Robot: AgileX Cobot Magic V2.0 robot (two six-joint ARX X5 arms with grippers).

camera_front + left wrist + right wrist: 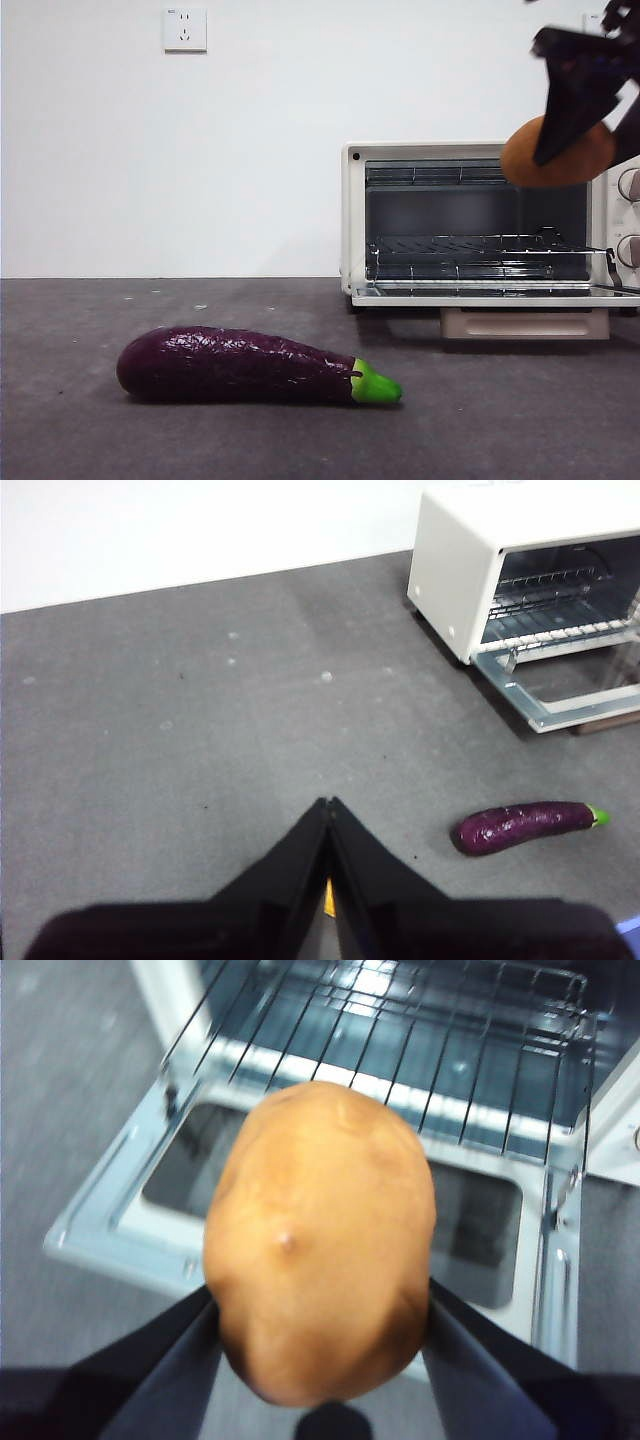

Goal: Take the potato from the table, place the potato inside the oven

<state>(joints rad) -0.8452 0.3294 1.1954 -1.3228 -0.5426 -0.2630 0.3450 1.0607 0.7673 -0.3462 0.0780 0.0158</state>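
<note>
My right gripper (572, 130) is shut on the orange-brown potato (556, 152), holding it in the air at the upper right, in front of the open oven (480, 220). In the right wrist view the potato (320, 1240) fills the space between the two black jaws, above the lowered glass door (300, 1210) and just before the wire rack (420, 1050). My left gripper (328, 810) hangs shut and empty over the bare dark grey table (200, 730), well away from the oven (520, 590).
A long glossy purple eggplant (255, 366) with a green stem lies on the table in front of the oven, to its left; it also shows in the left wrist view (528, 826). A wall socket (185, 30) sits high on the white wall.
</note>
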